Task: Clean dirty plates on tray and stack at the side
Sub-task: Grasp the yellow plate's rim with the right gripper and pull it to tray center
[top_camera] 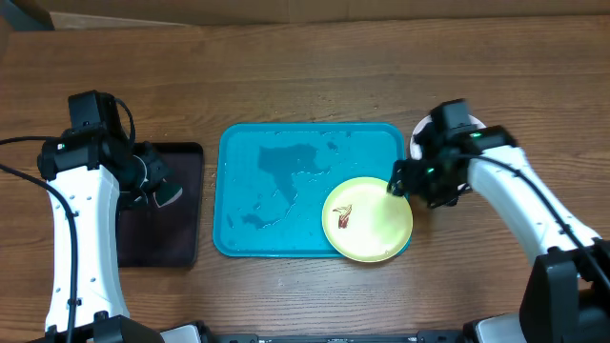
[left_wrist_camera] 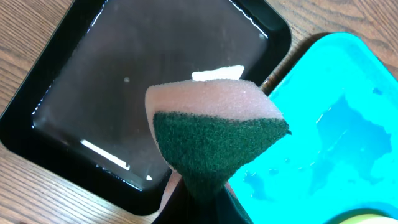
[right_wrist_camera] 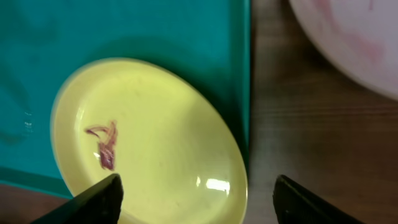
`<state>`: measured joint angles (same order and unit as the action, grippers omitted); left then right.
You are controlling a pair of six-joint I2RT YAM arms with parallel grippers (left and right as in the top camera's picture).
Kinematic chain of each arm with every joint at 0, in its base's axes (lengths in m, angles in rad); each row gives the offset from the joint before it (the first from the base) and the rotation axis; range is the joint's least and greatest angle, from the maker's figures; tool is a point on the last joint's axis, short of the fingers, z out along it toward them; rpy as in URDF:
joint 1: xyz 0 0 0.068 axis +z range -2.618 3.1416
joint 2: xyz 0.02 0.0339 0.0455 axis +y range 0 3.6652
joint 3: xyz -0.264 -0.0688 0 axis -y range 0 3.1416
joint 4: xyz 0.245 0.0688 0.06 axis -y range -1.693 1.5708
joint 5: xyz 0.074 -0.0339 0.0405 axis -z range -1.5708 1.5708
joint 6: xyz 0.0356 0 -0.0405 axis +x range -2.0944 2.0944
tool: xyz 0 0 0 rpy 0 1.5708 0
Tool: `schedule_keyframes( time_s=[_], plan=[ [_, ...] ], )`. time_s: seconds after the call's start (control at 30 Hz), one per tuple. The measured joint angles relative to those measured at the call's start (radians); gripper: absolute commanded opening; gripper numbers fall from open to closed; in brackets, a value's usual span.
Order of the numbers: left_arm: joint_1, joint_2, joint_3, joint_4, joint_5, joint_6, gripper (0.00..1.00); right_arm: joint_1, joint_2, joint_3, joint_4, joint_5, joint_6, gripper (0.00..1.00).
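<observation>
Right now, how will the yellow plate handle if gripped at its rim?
The yellow plate looks thin, glossy plastic: probably light, stiff. Wet patches on the tray, so likely slippery. It overlaps the tray's corner rim; may rock.

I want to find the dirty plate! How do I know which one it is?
Look for the big turquoise tray in the middle of the wooden table. In the tray's corner nearest the robot's right arm lies the yellow-green plate. It has a brown smear on it, and it is the only plate on the tray; the white plate lies off it, on the wood.
</observation>
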<state>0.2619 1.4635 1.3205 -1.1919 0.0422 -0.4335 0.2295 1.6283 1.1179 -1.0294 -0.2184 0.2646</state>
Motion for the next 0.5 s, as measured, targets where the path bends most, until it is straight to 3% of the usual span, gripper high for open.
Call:
schedule_keyframes(
  time_s=[0.2, 0.3, 0.5],
  plan=[
    [0.0, 0.0, 0.0, -0.005, 0.0, 0.0, 0.04, 0.06, 0.0, -0.001, -0.136, 0.177, 0.18, 0.76],
    [0.0, 0.0, 0.0, -0.003, 0.002, 0.0, 0.04, 0.061, 0.0, -0.001, -0.148, 0.157, 0.22, 0.57],
    [0.0, 0.0, 0.0, 0.003, 0.011, 0.0, 0.04, 0.087, 0.0, -0.024, -0.124, 0.116, 0.298, 0.58]
  ],
)
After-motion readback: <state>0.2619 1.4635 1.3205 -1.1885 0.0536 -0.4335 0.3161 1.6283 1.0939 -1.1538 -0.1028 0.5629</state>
